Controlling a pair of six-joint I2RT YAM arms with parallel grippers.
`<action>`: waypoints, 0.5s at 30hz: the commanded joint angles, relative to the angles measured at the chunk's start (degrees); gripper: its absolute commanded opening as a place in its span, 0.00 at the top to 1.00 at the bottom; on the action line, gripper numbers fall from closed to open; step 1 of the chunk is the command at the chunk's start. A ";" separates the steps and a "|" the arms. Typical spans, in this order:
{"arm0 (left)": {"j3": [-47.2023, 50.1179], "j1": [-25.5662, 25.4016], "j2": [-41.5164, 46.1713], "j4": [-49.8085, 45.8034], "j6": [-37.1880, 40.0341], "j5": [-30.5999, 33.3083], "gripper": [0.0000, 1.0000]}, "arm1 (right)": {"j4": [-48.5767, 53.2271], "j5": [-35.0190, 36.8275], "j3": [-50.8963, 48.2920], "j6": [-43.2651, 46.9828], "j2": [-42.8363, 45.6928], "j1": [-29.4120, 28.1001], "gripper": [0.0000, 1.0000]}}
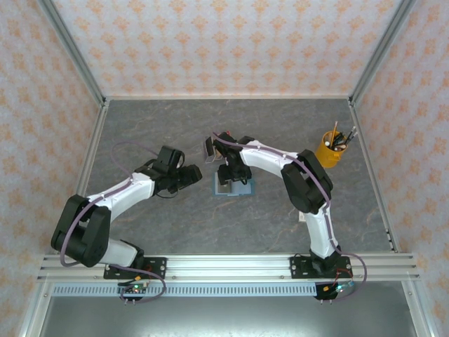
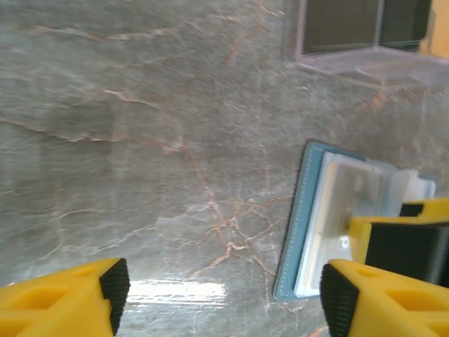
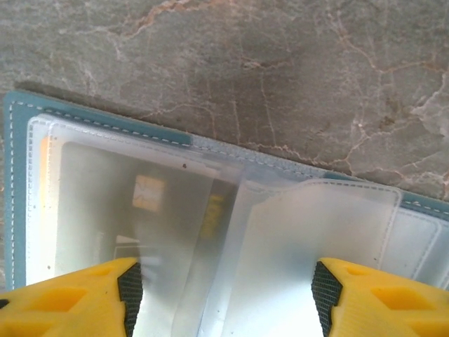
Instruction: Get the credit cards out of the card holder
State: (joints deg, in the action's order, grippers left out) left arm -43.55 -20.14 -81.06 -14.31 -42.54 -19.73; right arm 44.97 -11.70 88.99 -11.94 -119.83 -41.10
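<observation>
The grey, marble-patterned table (image 1: 175, 126) carries little. The two black-and-white arms reach to its middle, and a yellow round pen cup (image 1: 327, 151) stands well apart at the far right.

The flat blue-teal folding card holder (image 3: 14, 210) lies open on the table, just under the right gripper (image 3: 228, 291). Its long axis runs nearly along the line from one yellow finger to the other, so the fingers stand over its two halves. They are apart, and I see nothing pinched between them. I judge the right arm to be the nearer one for the pull.

The left gripper (image 2: 224, 291) hovers over bare table, with the holder off to its right side. Its jaws are also apart and empty.

Inside the holder, a clear plastic sleeve flap (image 3: 316, 225) is lifted a little on the right half. In the left pocket sits one pale grey rectangular credit card (image 3: 126, 210), still fully inside, with a small yellowish patch (image 3: 149, 191) on it.

The milky plastic blurs what is under it, so I cannot tell how many cards there are or what colour the others have. The near edge of the holder is cut off behind the fingers.
</observation>
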 commanded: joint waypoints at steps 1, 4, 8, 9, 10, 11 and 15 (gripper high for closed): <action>1.01 -0.31 -1.50 5.66 -1.59 -5.06 0.33 | 2.06 -1.24 -2.99 1.54 -3.52 0.63 0.38; 0.91 -1.24 -3.14 7.97 -2.23 -7.26 0.40 | 0.80 -2.64 -4.42 1.65 -3.00 1.00 0.41; 0.01 -3.07 -5.57 10.43 -2.94 -9.37 0.51 | -0.61 -4.48 -5.91 2.25 -2.39 1.59 0.45; -0.32 -3.56 -6.28 11.04 -3.15 -9.68 0.53 | -0.99 -4.96 -6.30 2.44 -2.25 1.76 0.46; -0.68 -4.05 -6.96 11.50 -3.40 -10.00 0.55 | -1.29 -5.33 -6.60 2.59 -2.16 1.90 0.49; -0.96 -4.34 -7.66 12.04 -3.66 -10.38 0.57 | -1.54 -5.58 -6.74 2.61 -2.03 1.99 0.50; -2.12 -5.47 -10.67 14.25 -4.73 -11.38 0.64 | -1.99 -6.22 -7.11 2.98 -2.01 2.17 0.55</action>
State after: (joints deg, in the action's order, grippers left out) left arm -43.64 -25.10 -90.39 -3.51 -46.30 -29.50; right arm 41.82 -15.53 85.54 -9.76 -118.04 -38.81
